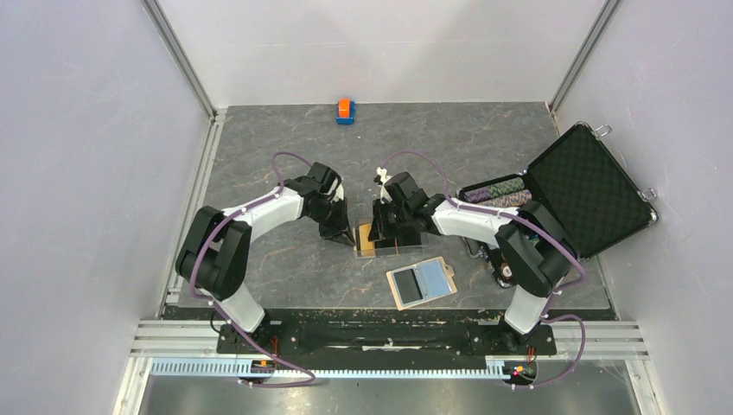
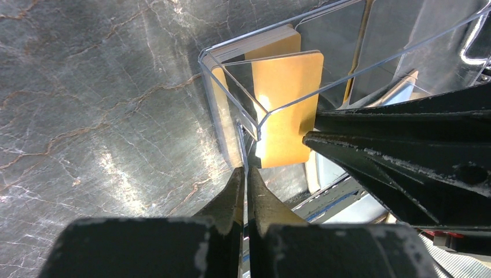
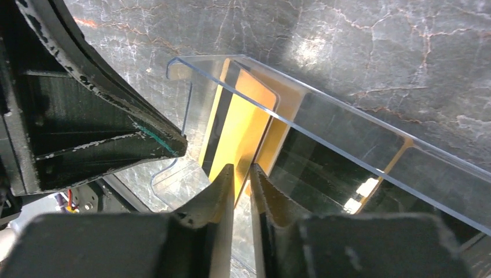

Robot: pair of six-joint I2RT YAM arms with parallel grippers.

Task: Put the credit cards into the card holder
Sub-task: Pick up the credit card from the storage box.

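Left gripper [image 1: 350, 235]: its jaws are closed down to a sliver and pinch the thin end wall of the clear plastic box [image 3: 347, 147] at one corner.
Right gripper [image 3: 241, 171]: the jaws stand narrow with a small gap between the tips. The edge of the gold card [image 3: 240, 130] sits in that gap, but it cannot be told whether the pads actually press on it.
Gold card: it stands upright on edge inside the clear plastic box, close to the end that the left gripper pinches.
Other cards [image 2: 272, 43]: a few more stand upright against that end wall behind the gold card. They look pale gold, and a dark one shows between them in the right wrist view.
Clear plastic box: it stands open-topped on the table [image 1: 259, 156], midway between the two arms, with both sets of fingertips meeting over it.
Card holder [image 1: 421, 283]: a tan sleeve lies flat on the table nearer the arm bases, to the right of centre. It is apart from the box and touched by neither gripper. Its upper face shows light blue-grey, and whether that is a card cannot be told.
Black case [image 1: 588, 186]: it lies open at the right edge of the table, foam lining up, with rows of chips [image 1: 497, 192] beside the right arm.
Orange-and-blue block [image 1: 346, 111]: it sits at the far edge of the table, well apart from everything else.
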